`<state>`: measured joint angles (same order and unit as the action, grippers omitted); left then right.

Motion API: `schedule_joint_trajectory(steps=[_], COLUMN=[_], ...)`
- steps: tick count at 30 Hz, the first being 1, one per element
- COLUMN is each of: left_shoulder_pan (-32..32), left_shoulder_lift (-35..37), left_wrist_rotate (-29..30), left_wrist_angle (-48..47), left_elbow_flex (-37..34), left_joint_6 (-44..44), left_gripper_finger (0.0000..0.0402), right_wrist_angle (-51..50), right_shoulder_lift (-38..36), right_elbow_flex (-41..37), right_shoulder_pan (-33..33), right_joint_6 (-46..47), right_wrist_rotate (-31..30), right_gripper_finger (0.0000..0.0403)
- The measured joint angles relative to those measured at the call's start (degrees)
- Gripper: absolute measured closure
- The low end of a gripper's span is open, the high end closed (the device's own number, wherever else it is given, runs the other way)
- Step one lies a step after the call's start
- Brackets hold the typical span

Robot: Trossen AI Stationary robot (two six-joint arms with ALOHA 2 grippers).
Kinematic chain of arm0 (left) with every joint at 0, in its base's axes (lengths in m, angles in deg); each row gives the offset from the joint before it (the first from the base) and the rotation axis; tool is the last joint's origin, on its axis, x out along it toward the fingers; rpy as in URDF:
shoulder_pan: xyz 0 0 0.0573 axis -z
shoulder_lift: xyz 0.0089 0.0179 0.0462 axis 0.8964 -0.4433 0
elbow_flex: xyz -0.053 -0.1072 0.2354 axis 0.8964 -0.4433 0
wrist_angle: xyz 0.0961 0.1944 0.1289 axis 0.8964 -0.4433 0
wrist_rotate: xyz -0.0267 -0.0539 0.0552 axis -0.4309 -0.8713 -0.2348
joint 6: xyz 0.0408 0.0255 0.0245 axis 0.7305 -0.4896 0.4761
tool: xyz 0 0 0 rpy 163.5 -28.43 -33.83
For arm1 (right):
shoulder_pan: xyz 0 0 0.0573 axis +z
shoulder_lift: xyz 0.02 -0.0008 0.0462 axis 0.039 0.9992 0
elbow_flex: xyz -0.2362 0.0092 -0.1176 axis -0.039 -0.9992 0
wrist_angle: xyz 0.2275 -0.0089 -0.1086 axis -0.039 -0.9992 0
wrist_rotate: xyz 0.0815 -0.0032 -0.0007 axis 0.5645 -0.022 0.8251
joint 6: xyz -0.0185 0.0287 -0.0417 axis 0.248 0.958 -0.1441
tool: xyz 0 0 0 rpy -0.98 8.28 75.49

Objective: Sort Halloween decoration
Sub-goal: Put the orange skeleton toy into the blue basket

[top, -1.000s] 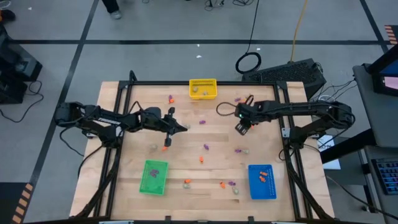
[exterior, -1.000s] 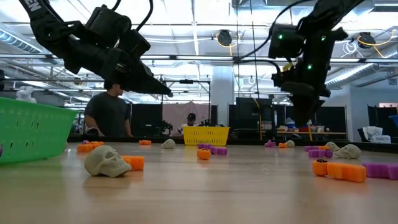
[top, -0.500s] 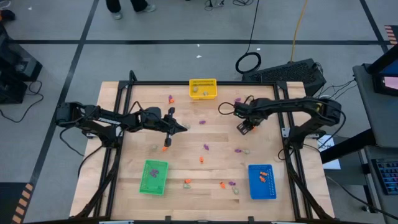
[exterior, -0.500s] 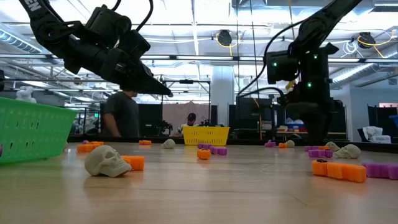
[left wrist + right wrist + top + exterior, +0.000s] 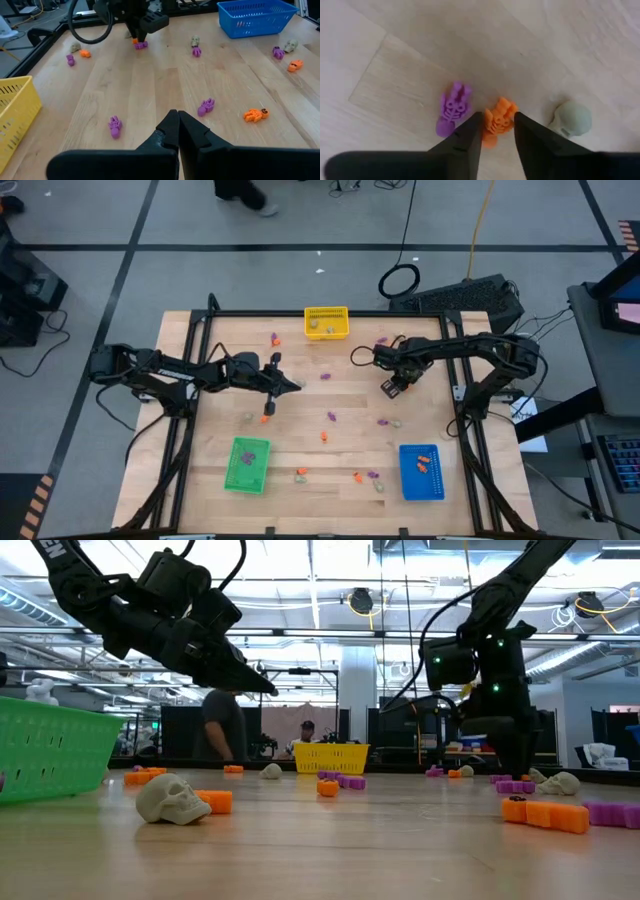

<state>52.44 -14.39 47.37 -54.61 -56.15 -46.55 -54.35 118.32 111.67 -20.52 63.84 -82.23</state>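
right tool [image 5: 495, 131] has dropped to the wooden desk [image 5: 300, 430] since earlier, fingers apart straddling a knobbly orange trinket [image 5: 498, 120], purple skeleton [image 5: 452, 109] and pale skull [image 5: 571, 119] beside it only clear from its wrist view, left tool [image 5: 177, 131] pinched together over mid-desk

No legible text, labels, brands or numbers in any view, except some partly legible white lettering on the left arm in the low view. No readable signs either.
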Motion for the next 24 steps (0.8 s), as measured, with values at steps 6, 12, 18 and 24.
schedule_joint_trajectory(steps=[6, 12, 18, 24], left_shoulder_pan=[0.0, 0.0, 0.0, 0.0], left_shoulder_lift=[0.0, 0.0, 0.0, 0.0], left_wrist_rotate=[0.0, 0.0, 0.0, 0.0], left_wrist_angle=[0.0, 0.0, -0.1, -0.1], left_elbow_flex=[0.0, 0.0, 0.0, 0.0], left_joint_6=[0.0, 0.0, 0.0, 0.0], left_gripper_finger=[0.0402, 0.0402, 0.0402, 0.0402], right_wrist_angle=[0.1, -2.5, -9.2, -15.3], right_shoulder_lift=[-1.0, -3.3, -3.5, -3.5], right_elbow_flex=[0.2, 2.6, 7.4, 11.8], right_shoulder_pan=[-0.1, 0.5, 3.9, 8.7], right_joint_6=[-4.1, -6.8, -7.5, -5.5], right_wrist_rotate=[1.4, 3.8, 4.3, 6.7], right_gripper_finger=[0.0379, 0.0391, 0.0401, 0.0402])
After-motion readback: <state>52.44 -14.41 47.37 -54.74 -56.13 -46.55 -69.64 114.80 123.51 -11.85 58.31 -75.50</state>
